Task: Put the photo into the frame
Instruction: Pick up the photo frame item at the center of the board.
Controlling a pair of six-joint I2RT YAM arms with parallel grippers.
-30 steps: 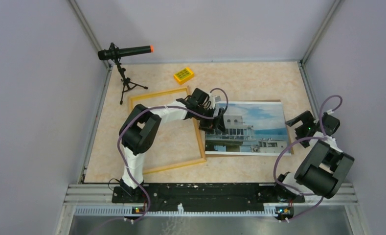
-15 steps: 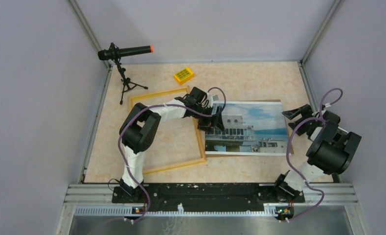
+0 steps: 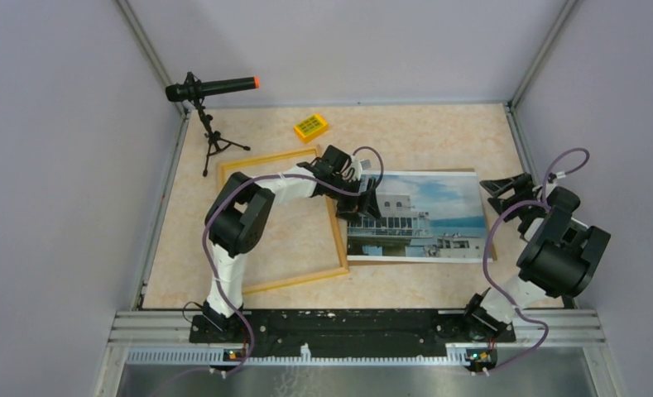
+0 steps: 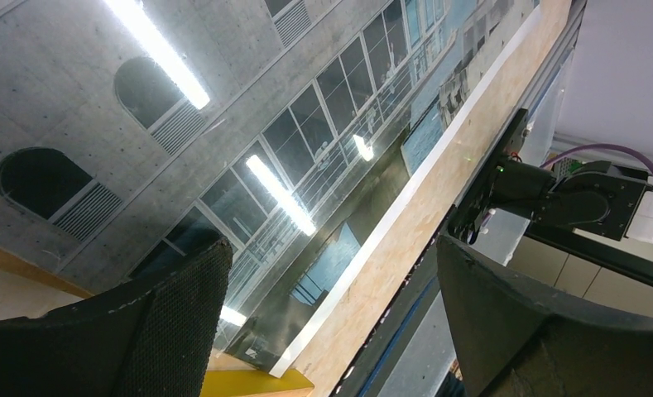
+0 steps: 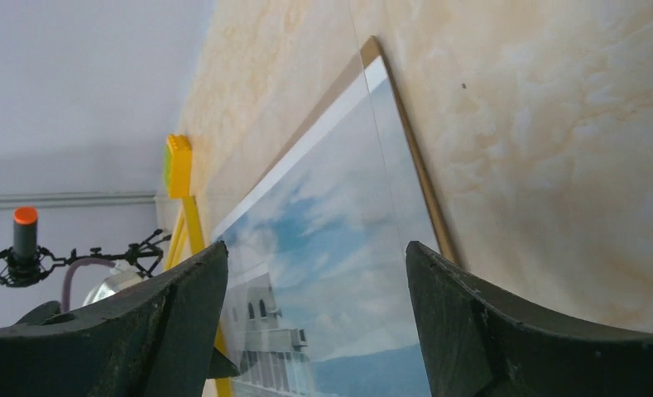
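The photo (image 3: 422, 219) lay face up on the worktop (image 3: 422, 136), just to the right of the frame (image 3: 298, 280) and not inside it, its left edge close beside the frame's right rail. A thin brown board (image 5: 414, 157) showed under its far edge. The left gripper (image 3: 362, 198) hung low over the photo's left edge with its jaws spread wide and nothing between them; I couldn't tell whether they touched the print. The right gripper (image 3: 505, 194) sat just off the photo's right edge near the far corner, its jaws also apart and empty, pointed toward the print. A small yellow block (image 3: 310, 126) and a microphone (image 3: 211, 87) on a tripod stood farther back
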